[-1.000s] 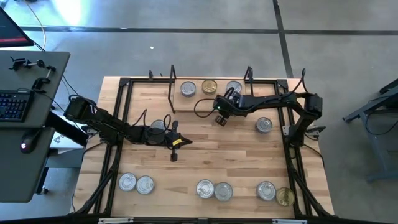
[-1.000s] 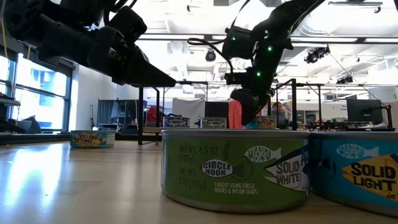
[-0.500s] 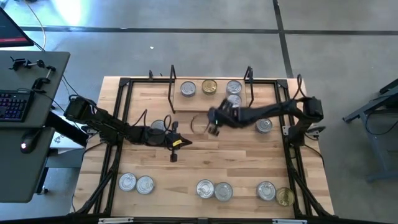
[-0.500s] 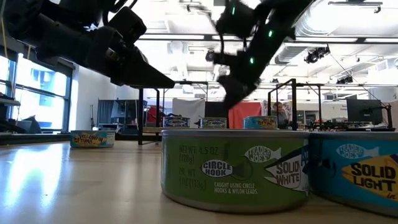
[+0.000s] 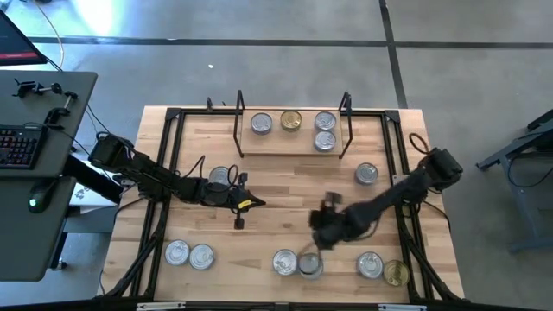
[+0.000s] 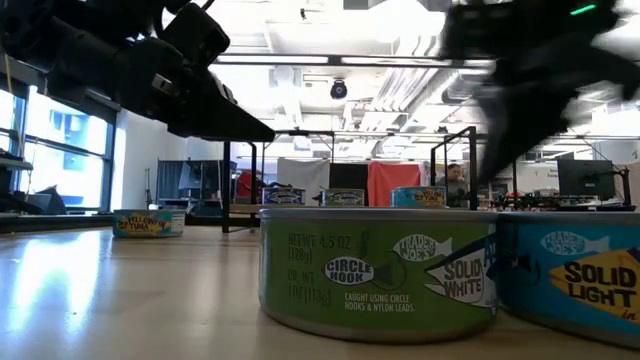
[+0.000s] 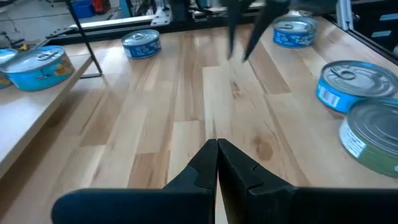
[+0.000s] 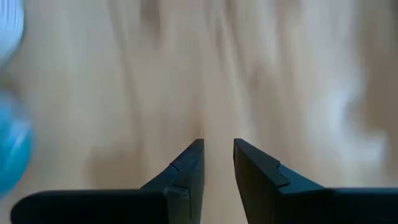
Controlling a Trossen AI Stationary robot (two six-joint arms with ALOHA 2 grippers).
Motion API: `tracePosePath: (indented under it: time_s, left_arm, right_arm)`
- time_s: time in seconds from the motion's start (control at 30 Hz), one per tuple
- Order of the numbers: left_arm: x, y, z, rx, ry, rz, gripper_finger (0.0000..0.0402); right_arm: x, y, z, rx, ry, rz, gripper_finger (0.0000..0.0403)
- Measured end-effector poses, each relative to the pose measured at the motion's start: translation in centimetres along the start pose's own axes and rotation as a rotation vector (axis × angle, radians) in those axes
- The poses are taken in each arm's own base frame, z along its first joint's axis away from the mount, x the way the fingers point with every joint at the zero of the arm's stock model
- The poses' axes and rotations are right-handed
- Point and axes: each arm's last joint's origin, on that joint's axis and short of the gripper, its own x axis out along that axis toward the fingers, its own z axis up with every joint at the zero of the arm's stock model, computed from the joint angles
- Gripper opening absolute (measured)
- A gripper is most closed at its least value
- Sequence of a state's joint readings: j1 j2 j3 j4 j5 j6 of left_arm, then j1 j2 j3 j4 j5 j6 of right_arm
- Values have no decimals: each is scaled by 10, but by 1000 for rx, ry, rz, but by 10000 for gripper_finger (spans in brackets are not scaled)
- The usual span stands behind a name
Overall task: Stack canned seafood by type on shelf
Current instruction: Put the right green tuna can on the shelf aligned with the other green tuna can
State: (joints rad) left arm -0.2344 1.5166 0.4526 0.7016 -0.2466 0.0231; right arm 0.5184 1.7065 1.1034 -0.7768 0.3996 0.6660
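Observation:
The shelf (image 5: 289, 138) stands at the table's far side with several silver- and gold-lidded cans (image 5: 325, 140) resting on its board. More canned seafood (image 5: 284, 262) stands in a row along the near edge, and one can (image 5: 366, 174) stands alone at the right. My right gripper (image 5: 317, 242) (image 8: 217, 149) hovers blurred just beyond the near row's middle pair, slightly open, with nothing between its fingers. My left gripper (image 5: 244, 206) (image 7: 217, 149) is shut and empty over the table's left middle.
A can (image 5: 220, 175) stands partly hidden behind my left arm. In the low view a green can (image 6: 378, 270) and a blue can (image 6: 575, 280) fill the foreground. Black frame tubes (image 5: 164, 173) run along the table's sides. Bare wood lies between the shelf and the near row.
My right gripper has swung fast from just in front of the shelf across the table's middle toward the near edge, rolling as it went, and now hangs by the middle near cans. A silver-lidded can shows at the shelf's front right, where the arm stood before.

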Motion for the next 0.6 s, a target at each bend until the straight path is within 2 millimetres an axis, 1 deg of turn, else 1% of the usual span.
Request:
tracePosePath:
  time_s: [0.17,0.23,0.33,0.43,0.6]
  left_arm:
    - [1,7,1,-12,-7,28,3]
    - [2,9,1,-18,-9,34,3]
    - [2,9,1,-27,-14,34,3]
    - [2,9,2,-28,-19,34,3]
    - [2,9,2,-28,-19,34,3]
  right_arm:
    - [-33,11,-43,346,322,54,75]
    - [-45,17,-58,456,437,61,75]
    - [-57,27,-79,577,585,29,75]
    - [-65,37,-94,687,672,-7,75]
    - [-73,47,-109,820,690,-40,75]
